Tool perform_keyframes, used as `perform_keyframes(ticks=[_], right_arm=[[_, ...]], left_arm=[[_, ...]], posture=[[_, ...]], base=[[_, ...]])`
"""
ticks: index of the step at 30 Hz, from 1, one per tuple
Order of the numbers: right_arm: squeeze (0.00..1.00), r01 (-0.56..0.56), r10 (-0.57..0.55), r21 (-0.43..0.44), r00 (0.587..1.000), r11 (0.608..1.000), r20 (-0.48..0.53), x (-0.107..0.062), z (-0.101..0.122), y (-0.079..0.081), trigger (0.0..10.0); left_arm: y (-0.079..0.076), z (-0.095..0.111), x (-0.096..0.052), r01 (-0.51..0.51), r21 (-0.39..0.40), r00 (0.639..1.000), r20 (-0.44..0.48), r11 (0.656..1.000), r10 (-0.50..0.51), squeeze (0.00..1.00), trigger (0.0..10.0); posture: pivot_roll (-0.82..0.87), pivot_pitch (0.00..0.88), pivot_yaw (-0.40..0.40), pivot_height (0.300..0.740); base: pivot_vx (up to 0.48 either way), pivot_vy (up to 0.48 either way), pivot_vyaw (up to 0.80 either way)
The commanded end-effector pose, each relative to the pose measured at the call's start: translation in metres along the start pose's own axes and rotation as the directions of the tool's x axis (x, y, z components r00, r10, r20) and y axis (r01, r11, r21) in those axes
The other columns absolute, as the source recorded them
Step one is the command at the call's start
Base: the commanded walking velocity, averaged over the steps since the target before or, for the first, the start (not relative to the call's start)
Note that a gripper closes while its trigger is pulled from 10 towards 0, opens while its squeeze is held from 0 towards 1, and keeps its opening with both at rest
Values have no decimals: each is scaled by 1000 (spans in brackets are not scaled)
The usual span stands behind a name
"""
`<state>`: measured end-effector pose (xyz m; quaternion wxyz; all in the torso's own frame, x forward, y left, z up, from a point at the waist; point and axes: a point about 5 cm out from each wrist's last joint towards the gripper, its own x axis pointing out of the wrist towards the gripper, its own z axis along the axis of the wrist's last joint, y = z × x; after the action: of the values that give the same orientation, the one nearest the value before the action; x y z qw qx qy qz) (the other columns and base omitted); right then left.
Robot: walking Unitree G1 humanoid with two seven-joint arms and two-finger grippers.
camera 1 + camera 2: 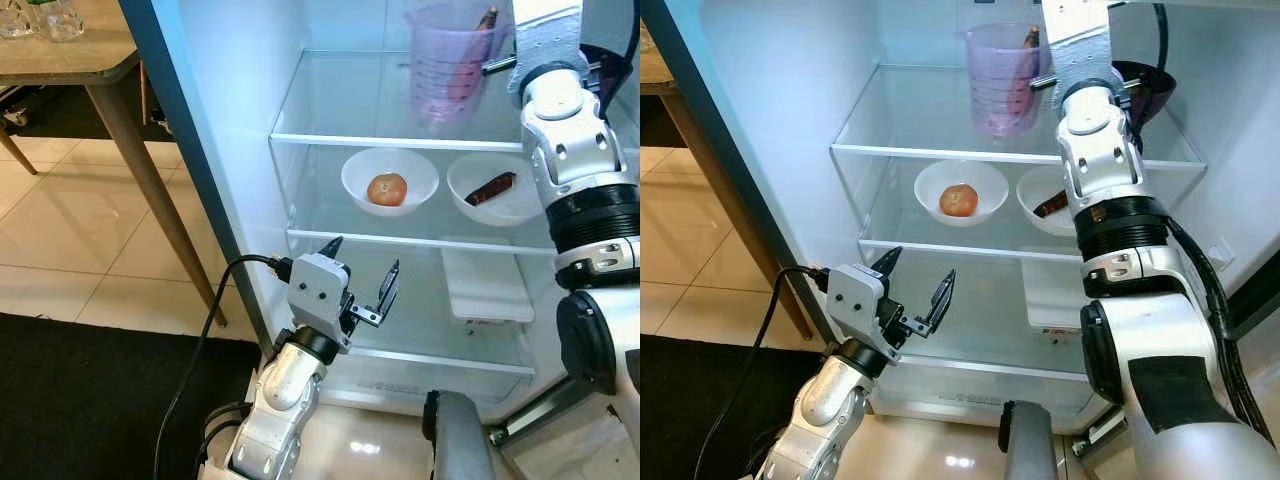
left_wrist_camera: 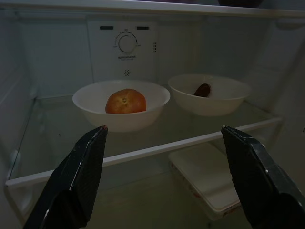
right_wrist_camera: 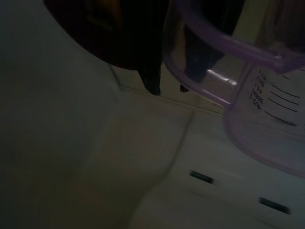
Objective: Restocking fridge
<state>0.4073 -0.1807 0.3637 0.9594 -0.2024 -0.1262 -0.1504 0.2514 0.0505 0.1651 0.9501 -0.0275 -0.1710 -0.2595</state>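
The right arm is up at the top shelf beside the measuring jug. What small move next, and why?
Probably nudge the right gripper rightward, away from the purple measuring jug: the jug's handle sits close to it. The left gripper hovers open below.

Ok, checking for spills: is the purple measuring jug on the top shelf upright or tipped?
Upright. The measuring jug stands on its base on the top glass shelf, mouth upward, with something long standing inside it.
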Motion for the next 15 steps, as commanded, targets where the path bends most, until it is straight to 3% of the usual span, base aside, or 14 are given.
perform_keyframes(ticks=[1,5,13,14,15], right_arm=[[1000,-7,8,25,999,1000,-40,1,-2,0,10000],[1000,-37,39,58,998,998,-45,1,-2,6,10000],[980,-67,68,89,998,994,-12,0,3,-5,10000],[824,-92,92,93,996,991,-2,-2,3,-7,10000],[824,-92,92,93,996,991,-2,-2,3,-7,10000]], left_arm=[[-4,-4,-1,-7,-15,1000,-12,1000,7,0,10000],[-5,-4,-2,-8,-15,1000,-12,1000,7,0,10000],[-5,-5,-2,-7,-15,1000,-12,1000,7,0,10000],[-5,-5,-2,-7,-15,1000,-12,1000,7,0,10000],[-5,-5,-2,-7,-15,1000,-12,1000,7,0,10000]], posture=[[0,104,-7,369],[-1,102,-8,369],[-4,96,-7,369],[-3,96,-7,369],[-3,96,-7,369]], base=[[0,0,0],[0,0,0],[0,0,0],[0,0,0],[0,0,0]])
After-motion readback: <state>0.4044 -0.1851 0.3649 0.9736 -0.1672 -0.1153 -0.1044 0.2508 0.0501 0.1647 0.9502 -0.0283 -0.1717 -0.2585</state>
